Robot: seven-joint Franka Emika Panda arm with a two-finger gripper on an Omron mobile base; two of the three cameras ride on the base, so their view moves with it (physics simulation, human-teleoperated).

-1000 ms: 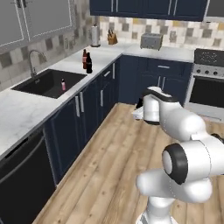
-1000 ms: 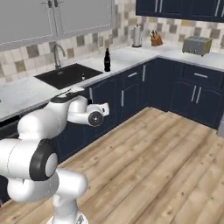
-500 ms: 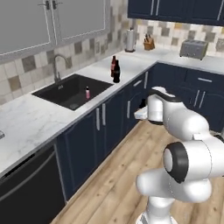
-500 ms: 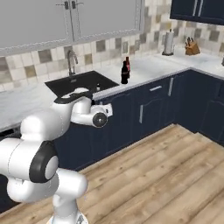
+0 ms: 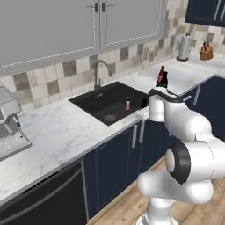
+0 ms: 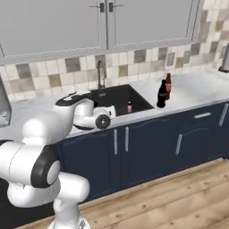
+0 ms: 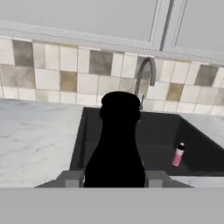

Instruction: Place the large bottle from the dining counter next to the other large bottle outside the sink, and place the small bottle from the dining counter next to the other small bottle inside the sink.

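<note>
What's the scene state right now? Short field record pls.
gripper: shut on the small bottle, held upright facing the sink
other small bottle: pink, standing inside the sink
large bottle: on the counter outside the sink, beside the other large bottle
left to do: small bottle not yet in the sink
</note>
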